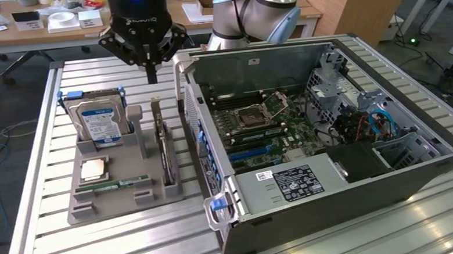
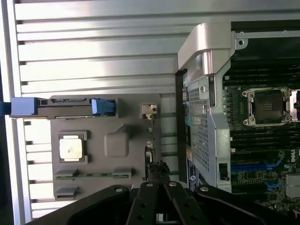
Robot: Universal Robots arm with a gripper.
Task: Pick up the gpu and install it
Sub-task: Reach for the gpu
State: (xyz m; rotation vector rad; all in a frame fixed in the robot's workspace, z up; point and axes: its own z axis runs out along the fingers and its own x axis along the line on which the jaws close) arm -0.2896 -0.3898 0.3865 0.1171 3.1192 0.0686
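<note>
- The gripper (image 1: 152,78) hung in the air with its 2 jaws pressed together and nothing between them.
- The gpu (image 1: 163,149) stood on its long edge in a slot of the gray holder (image 1: 112,200). It was below the jaws and clearly apart from them.
- In the wrist view the gripper (image 2: 157,180) looked straight down onto the holder (image 2: 117,145). There the gpu (image 2: 151,154) appeared edge-on as a thin dark strip reaching out from under the closed jaws.
- Lower than the jaws and to the exterior view's left of them, a hard drive (image 1: 96,119) with a blue label stood upright in the same holder.
- Farther from the jaws on that side, 1 processor chip (image 1: 94,167) lay flat in a recess. A narrow green memory stick (image 1: 122,183) stood on its long edge just beside it.
- To the exterior view's right of the jaws and lower, an open computer case (image 1: 293,216) lay on its side on the slatted table (image 1: 46,241). Its motherboard (image 1: 261,125) faced up.
- The card's slot was the holder's nearest to the case, so the gpu sat between the hard drive and the case wall.
</note>
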